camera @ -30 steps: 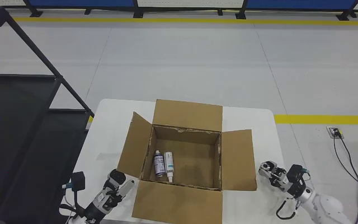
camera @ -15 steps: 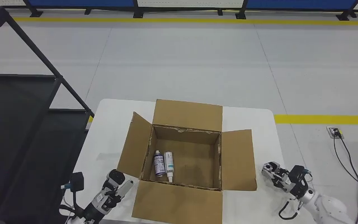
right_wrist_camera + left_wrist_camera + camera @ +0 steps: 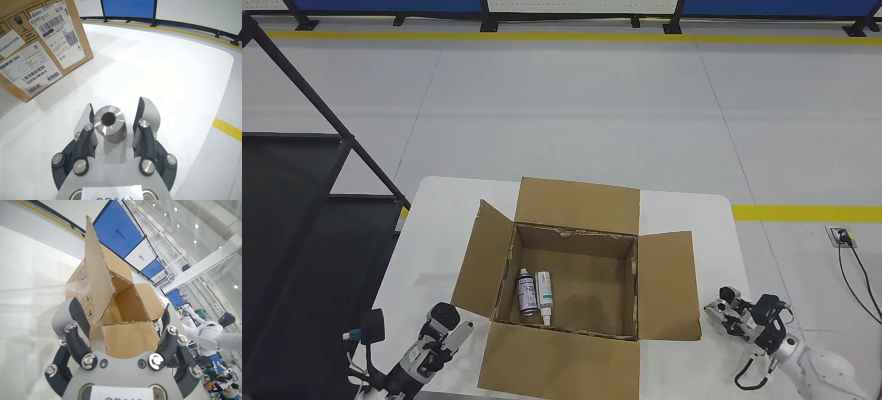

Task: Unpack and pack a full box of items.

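Note:
An open cardboard box (image 3: pixel 577 270) stands mid-table with all flaps folded out. Inside it lie a purple-labelled bottle (image 3: pixel 526 292) and a white bottle (image 3: pixel 545 297), side by side on the floor of the box. My left gripper (image 3: pixel 447 325) is open near the box's front left corner and holds nothing; its own view shows the box (image 3: pixel 122 302) just ahead of the gripper (image 3: pixel 121 307). My right gripper (image 3: pixel 729 310) is open on the table beside the box's right flap. A short metal cylinder (image 3: pixel 109 121) stands between its fingers, close to one pad and clear of the other.
The box's labelled side (image 3: pixel 43 51) lies ahead of the right gripper, with bare white table (image 3: pixel 151 66) between them and out to the rounded table corner. A translucent strip (image 3: pixel 56 289) sticks out from the box's flap. A dark frame (image 3: pixel 302 230) stands left of the table.
The left arm has barely moved. The right gripper has shifted slightly inward, toward the box, and opened.

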Controlling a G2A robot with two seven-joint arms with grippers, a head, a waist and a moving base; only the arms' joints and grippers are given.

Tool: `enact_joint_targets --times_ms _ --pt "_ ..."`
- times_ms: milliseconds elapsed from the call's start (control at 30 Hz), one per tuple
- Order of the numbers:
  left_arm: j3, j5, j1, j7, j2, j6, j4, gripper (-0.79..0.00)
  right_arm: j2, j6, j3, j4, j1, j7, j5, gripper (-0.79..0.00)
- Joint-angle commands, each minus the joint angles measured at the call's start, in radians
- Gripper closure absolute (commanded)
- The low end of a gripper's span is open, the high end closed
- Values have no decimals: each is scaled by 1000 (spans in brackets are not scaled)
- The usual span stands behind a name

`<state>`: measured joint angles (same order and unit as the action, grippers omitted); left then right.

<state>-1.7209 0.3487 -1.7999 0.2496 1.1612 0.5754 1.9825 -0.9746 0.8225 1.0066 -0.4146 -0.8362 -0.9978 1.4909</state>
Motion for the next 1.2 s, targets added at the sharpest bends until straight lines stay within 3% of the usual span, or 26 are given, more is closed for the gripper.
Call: enact_joint_targets --times_ms 0,233,467,600,767,867,1000,1167 --pt "-1 0 0 1 0 0 3 -785 0 -1 -6 2 -1 -1 -5 -785" --pt "-14 -11 -6 -8 -1 10 0 -785 12 -22 -3 -29 -23 -22 -84 -785" --pt "-64 -53 -23 -25 -4 47 -21 -785 78 35 105 -156 -61 35 -254 -785" --pt "-109 -89 -49 -48 -5 79 -42 -785 128 50 192 -335 -141 50 -277 -785" --pt "-161 -141 -83 -68 -6 127 -79 -785 188 -5 337 -685 -319 68 -212 -785" --pt "-178 -166 -95 -70 -6 156 -101 -785 207 -65 432 -975 -468 198 -252 -785" --pt "-184 -195 -109 -73 -5 197 -125 -785 215 -188 518 -1351 -634 509 -360 -785" --pt "-186 -202 -136 -73 -3 261 -133 -785 208 -321 490 -1631 -669 869 -468 -785"
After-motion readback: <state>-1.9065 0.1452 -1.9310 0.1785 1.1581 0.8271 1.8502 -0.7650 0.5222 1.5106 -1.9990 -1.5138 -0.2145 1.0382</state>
